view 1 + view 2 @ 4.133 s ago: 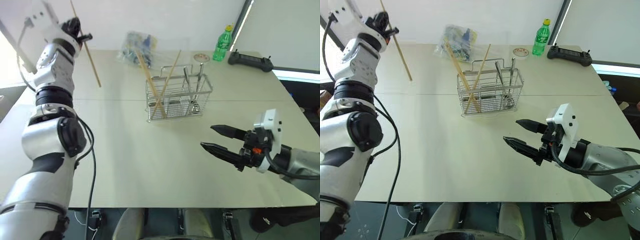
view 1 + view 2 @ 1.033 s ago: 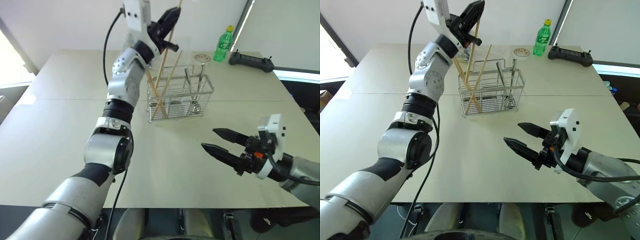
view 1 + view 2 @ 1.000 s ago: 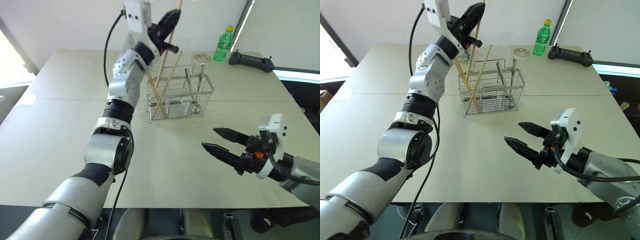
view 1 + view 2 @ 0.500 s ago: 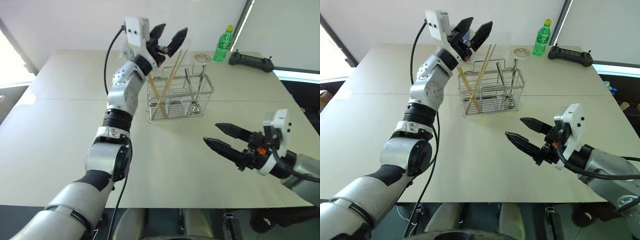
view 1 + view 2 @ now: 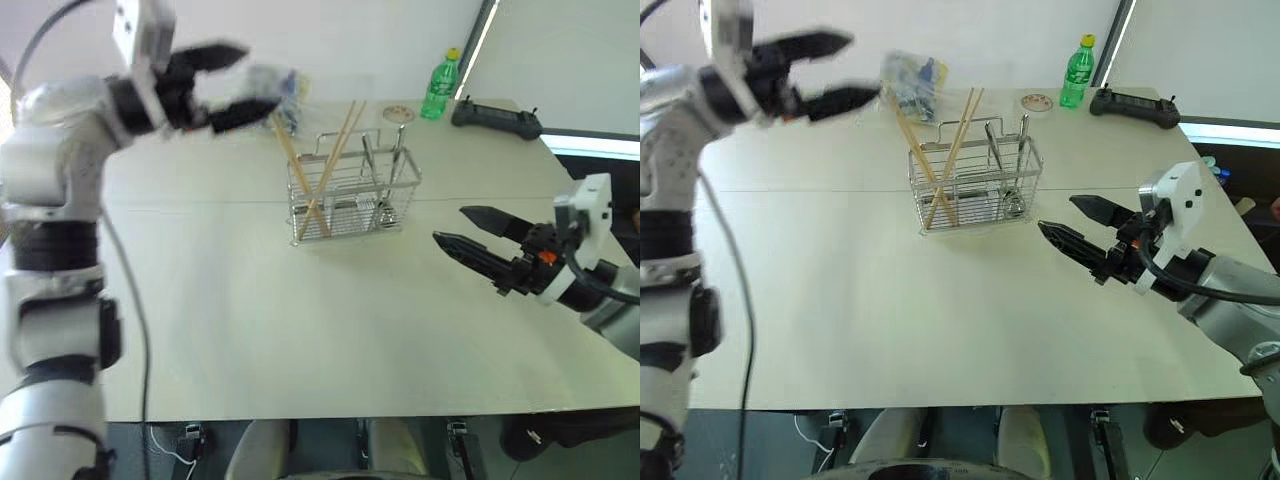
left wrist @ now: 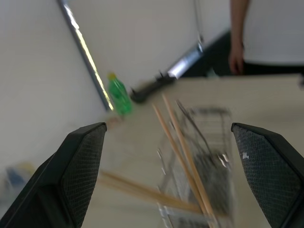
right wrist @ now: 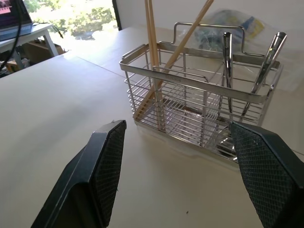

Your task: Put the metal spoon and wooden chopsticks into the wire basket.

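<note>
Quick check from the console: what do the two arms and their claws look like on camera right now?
Both arms are glossy silver-white shells with black joint bands. A thin black cable runs along the left arm. Each claw, left claw and right claw, has two tapered black fingers with cross-hatched textured pads and a white boxy wrist module. The right wrist shows a small orange part.

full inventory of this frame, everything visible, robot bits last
wire basket: one, chrome, mid-table.
wooden chopsticks: four, pale tan, leaning crossed in the basket's left compartment.
metal spoon: silver, one of two metal utensils standing in the basket's right compartment.
plastic bag: one, clear, crinkled, behind the basket.
bottle: one, green, yellow cap, far edge.
small round dish: one, beside the bottle.
controller: one, black, far right corner.
table: one, beige.
person: one, white top, standing beyond the table.
left gripper: black, open, empty.
right gripper: black, open, empty.
</note>
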### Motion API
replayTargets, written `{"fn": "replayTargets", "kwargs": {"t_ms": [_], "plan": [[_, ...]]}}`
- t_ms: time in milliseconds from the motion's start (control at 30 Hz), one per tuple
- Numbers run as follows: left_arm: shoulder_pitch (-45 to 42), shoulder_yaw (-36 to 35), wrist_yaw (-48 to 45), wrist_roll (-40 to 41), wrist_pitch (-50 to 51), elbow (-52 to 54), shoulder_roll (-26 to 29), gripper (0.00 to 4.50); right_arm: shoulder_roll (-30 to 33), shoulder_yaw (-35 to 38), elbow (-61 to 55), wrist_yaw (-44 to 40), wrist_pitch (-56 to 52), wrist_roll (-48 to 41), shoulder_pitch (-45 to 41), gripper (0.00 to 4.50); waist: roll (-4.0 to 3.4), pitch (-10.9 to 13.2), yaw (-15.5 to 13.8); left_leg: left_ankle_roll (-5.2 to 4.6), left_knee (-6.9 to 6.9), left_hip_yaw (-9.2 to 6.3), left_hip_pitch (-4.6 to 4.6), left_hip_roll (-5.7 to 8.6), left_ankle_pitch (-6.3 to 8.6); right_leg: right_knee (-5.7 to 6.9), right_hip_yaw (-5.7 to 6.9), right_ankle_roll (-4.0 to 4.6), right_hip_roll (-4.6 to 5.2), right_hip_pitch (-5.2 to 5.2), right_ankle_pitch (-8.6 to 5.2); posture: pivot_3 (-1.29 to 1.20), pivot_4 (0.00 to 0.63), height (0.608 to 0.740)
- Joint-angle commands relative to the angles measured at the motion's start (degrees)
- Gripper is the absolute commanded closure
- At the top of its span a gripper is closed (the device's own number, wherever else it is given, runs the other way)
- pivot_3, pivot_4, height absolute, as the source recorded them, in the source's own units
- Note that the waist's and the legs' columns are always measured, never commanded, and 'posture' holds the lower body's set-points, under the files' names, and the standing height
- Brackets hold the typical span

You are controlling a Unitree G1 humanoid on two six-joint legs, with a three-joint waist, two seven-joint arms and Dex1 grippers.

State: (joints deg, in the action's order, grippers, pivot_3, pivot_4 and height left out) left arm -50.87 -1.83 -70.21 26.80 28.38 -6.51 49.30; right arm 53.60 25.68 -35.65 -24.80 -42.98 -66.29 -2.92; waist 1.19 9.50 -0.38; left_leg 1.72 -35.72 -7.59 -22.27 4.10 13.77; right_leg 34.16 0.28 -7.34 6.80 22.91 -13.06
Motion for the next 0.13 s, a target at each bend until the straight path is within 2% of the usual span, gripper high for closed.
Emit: {"fn": "replayTargets", "kwargs": {"t_ms": [33,133], "plan": [[5.1,1.1,-9.1,-1.7,-3.8,4.3,6.5,0.06,1.4,1.0,1.6,-2.4,0.6,1.5,-2.4,0.95,0.01,0.0,0.0,0.00,0.01,0.01,0.00,-0.02,0.00,0.01,-0.01,0.03,0.01,0.01,0.00,0.00,0.150,0.713],[6.5,1.0,-8.4,-2.1,-2.8,4.2,7.3,0.06,1.7,-0.4,3.4,-3.9,0.4,2.8,-4.8,0.95,0.04,0.1,-0.4,0.01,-0.04,-0.04,-0.10,-0.06,0.00,-0.03,0.00,0.15,0.01,0.09,0.06,0.00,0.150,0.713]]}}
